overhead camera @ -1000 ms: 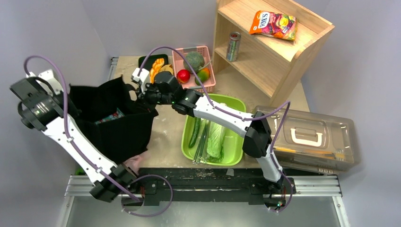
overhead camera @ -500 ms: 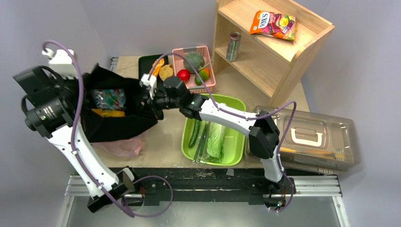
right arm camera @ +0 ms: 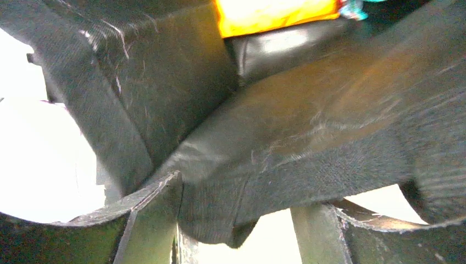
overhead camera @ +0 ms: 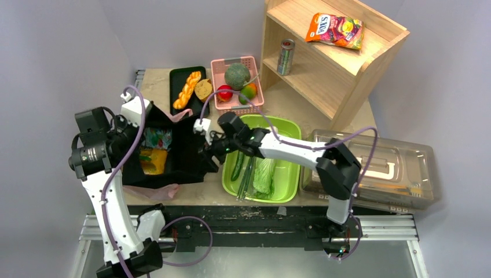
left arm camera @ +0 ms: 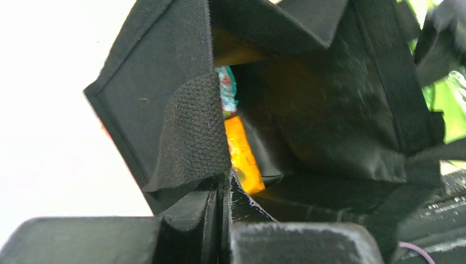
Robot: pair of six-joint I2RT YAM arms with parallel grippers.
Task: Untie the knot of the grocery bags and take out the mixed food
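A black fabric bag (overhead camera: 185, 153) sits open at the table's left on the crumpled pink grocery bag (overhead camera: 153, 191); the knot is hidden. My left gripper (overhead camera: 128, 138) is shut on the black bag's left rim (left arm camera: 192, 126). My right gripper (overhead camera: 208, 152) stands open at the bag's right side, with a fold of black fabric (right arm camera: 231, 203) lying between its fingers (right arm camera: 148, 220). Orange and teal packets (overhead camera: 149, 157) lie inside. Cucumber (overhead camera: 238, 164), cabbage (overhead camera: 264, 172) and stalks (overhead camera: 248, 171) lie in the green tub (overhead camera: 289, 124). Fruits (overhead camera: 237, 75) fill the pink basket (overhead camera: 215, 69); breads (overhead camera: 186, 90) lie on the black tray (overhead camera: 175, 75).
A wooden shelf (overhead camera: 330, 63) at the back right holds a striped can (overhead camera: 285, 57) and a snack bag (overhead camera: 336, 29). A clear lidded plastic box (overhead camera: 376, 168) stands right of the tub. Walls close in on the left and behind.
The black bag came down from the air onto the table and shifted right. My left arm lowered with it. My right gripper opened and moved nearer the tub.
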